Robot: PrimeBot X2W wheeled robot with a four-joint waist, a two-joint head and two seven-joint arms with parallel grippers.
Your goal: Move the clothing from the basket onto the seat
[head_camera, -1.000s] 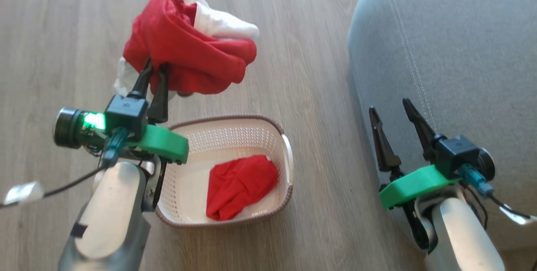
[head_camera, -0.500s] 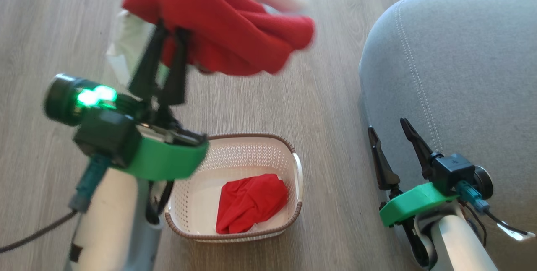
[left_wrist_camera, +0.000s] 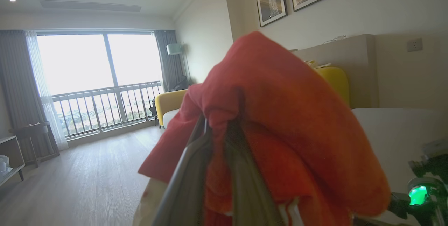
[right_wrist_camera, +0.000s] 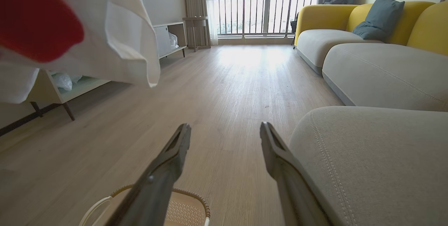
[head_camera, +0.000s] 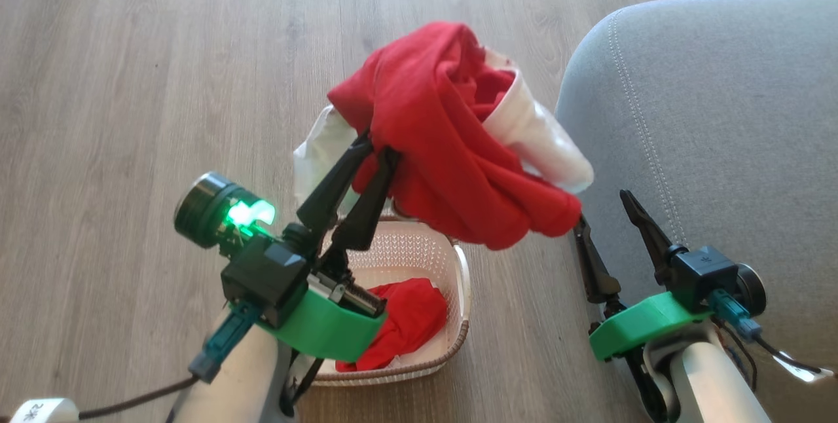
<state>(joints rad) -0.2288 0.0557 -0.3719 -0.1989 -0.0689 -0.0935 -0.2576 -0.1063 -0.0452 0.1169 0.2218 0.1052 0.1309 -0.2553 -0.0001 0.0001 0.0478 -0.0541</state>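
Note:
My left gripper (head_camera: 378, 147) is shut on a red garment with white lining (head_camera: 458, 167) and holds it high over the basket (head_camera: 462, 338), close to the grey seat (head_camera: 720, 122). The left wrist view has that garment (left_wrist_camera: 290, 128) draped over my fingers (left_wrist_camera: 190, 180). A second red garment (head_camera: 409, 325) lies crumpled in the cream basket on the floor. My right gripper (head_camera: 602, 210) is open beside the seat's left edge, nothing between its fingers. In the right wrist view the gripper (right_wrist_camera: 225, 129) points along the floor, the seat (right_wrist_camera: 371, 156) at its right and the basket rim (right_wrist_camera: 196, 201) below.
Wooden floor (head_camera: 131, 82) spreads to the left and ahead. More grey cushions with yellow backs (right_wrist_camera: 367, 58) run along the right. A low shelf unit (right_wrist_camera: 70, 86) stands by the left wall. The hanging garment (right_wrist_camera: 70, 26) fills the right wrist view's upper left.
My left arm has swung the held garment to the right, from over the floor to above the basket near the seat. The camera shifted too. The right gripper stayed open.

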